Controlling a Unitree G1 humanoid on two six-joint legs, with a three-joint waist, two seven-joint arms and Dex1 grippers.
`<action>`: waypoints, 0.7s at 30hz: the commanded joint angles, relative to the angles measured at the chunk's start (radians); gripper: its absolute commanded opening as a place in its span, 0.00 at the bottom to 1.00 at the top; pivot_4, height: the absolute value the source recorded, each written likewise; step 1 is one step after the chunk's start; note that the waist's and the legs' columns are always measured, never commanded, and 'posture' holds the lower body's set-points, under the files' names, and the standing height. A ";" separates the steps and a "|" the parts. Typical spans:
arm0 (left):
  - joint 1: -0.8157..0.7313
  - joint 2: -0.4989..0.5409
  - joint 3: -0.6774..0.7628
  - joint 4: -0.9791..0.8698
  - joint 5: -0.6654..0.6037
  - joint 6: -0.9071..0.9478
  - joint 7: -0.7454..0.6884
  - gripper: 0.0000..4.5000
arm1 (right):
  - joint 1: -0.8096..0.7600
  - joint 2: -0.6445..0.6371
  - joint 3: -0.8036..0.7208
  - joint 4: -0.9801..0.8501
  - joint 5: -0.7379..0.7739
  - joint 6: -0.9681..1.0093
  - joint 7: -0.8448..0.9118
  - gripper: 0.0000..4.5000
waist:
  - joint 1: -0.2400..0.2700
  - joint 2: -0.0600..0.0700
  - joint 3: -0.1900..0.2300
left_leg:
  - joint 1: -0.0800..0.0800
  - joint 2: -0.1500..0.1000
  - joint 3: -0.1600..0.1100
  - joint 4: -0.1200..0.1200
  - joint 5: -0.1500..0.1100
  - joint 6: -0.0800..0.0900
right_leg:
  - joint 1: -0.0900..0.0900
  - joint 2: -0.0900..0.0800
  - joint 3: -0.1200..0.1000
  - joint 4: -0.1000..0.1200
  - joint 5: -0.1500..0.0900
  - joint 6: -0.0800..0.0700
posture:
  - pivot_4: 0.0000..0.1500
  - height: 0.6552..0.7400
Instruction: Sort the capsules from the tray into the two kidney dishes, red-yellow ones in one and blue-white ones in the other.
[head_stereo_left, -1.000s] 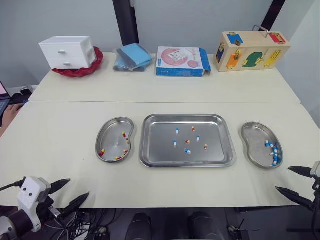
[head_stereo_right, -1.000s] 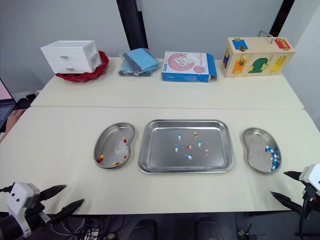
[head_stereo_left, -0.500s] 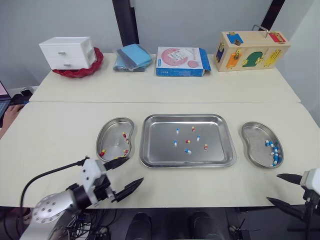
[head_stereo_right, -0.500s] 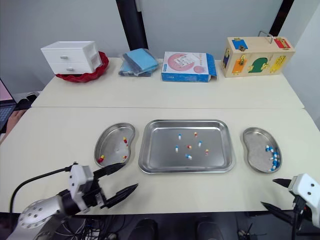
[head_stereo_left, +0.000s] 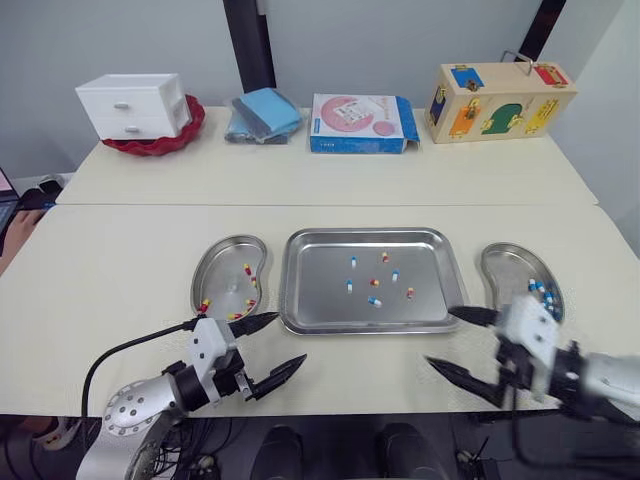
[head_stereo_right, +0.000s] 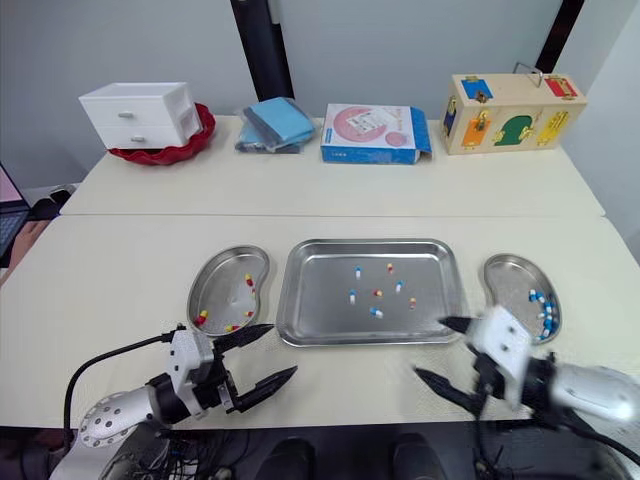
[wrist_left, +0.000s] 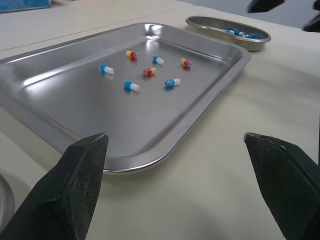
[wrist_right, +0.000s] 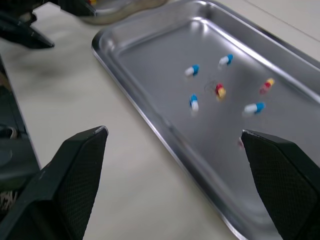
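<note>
Capsules (head_stereo_left: 375, 284) lie scattered about the middle of the tray (head_stereo_left: 320, 310), seven in all: four blue-white and three red-yellow, none touching another. Left of the tray, the left kidney dish (head_stereo_left: 222, 262) already holds red-yellow ones. Right of the tray, the right kidney dish (head_stereo_left: 503, 272) holds blue-white ones. The left gripper (head_stereo_left: 291, 337) hovers just off the tray's near left corner and the right gripper (head_stereo_left: 439, 336) just off its near right corner, both with fingers spread wide and carrying nothing. From either pair of jaws the capsules lie ahead, over the tray's near rim. The nearest blue-white capsule (head_stereo_left: 373, 301) sits closest to that rim, its long axis roughly along the tray's long side, about midway between the arms. The red-yellow capsule (head_stereo_left: 410, 293) beside it looks nearer the right gripper, though its dish lies left of the tray.
</note>
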 joint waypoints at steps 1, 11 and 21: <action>-0.005 -0.005 -0.014 -0.026 0.007 -0.020 0.016 1.00 | -0.182 0.086 0.162 0.064 -0.055 0.097 -0.135 0.91 | -0.001 0.000 0.000 | 0.000 0.000 0.000 0.000 0.000 0.000 | 0.000 0.000 0.000 0.000 0.000 0.000 | 1.00 1.00; -0.012 -0.006 -0.045 -0.030 0.019 -0.031 0.037 1.00 | -0.522 0.305 0.445 0.294 -0.190 0.273 -0.327 0.57 | -0.001 0.000 0.000 | -0.003 0.000 -0.001 -0.001 0.000 0.000 | -0.005 0.000 0.000 0.002 0.000 0.000 | 1.00 1.00; -0.030 -0.011 -0.067 -0.020 0.024 -0.033 0.045 1.00 | -0.584 0.387 0.501 0.443 -0.257 0.289 -0.364 0.57 | -0.001 0.001 0.000 | -0.014 0.000 -0.001 0.000 0.000 0.000 | -0.016 0.000 -0.001 0.004 0.000 -0.001 | 1.00 1.00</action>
